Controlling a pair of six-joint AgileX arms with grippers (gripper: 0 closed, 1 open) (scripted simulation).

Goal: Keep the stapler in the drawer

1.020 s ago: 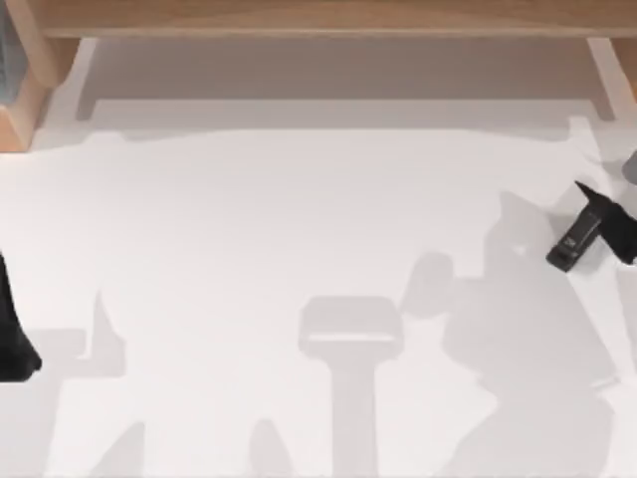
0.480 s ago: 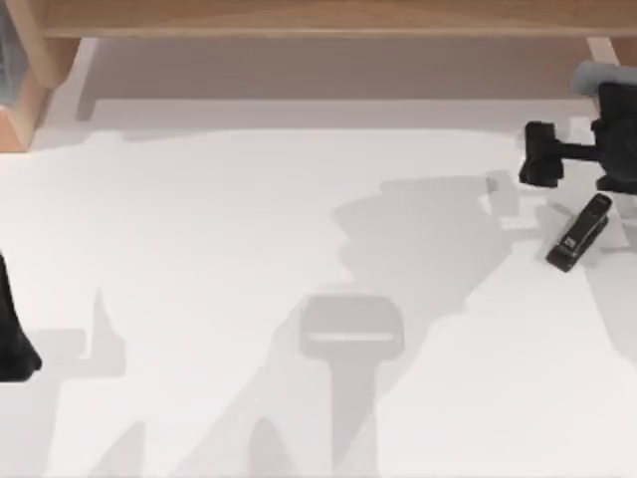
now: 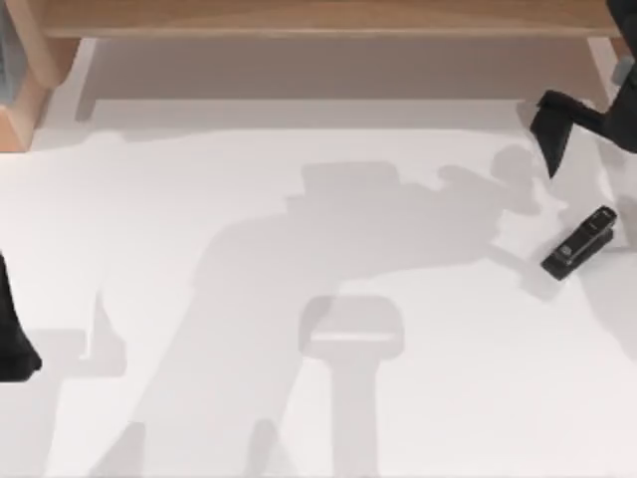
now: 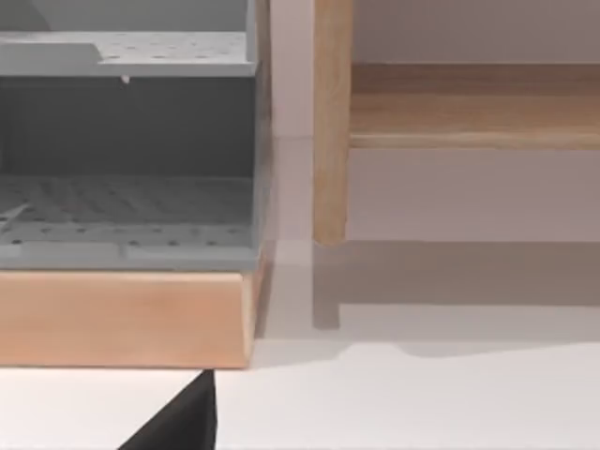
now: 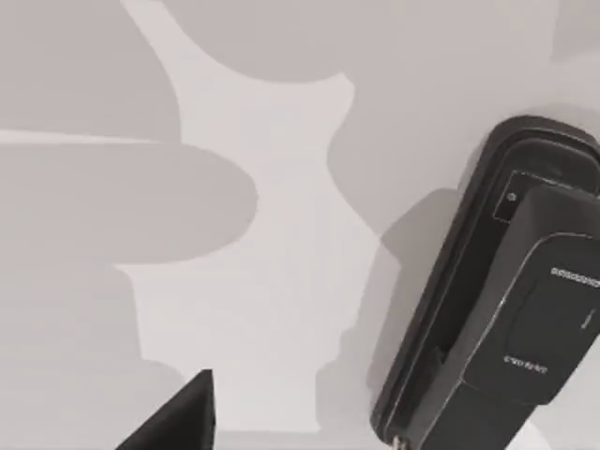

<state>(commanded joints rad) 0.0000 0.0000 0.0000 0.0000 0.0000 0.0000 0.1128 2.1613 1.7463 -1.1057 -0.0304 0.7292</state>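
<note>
Above the stapler, right gripper hovers, fingers pointing down.

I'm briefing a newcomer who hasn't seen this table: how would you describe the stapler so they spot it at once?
Start from the white table and go to its right side, in front of the long wooden shelf. There a small, slim black stapler lies flat and slantwise, below the right gripper. Its pale label mark and its lying on the table set it apart from the black gripper.

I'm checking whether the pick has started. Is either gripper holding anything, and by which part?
Nothing is held. The stapler lies on the white table at its right side, apart from the right gripper above it. The left arm is parked at the left edge.
</note>
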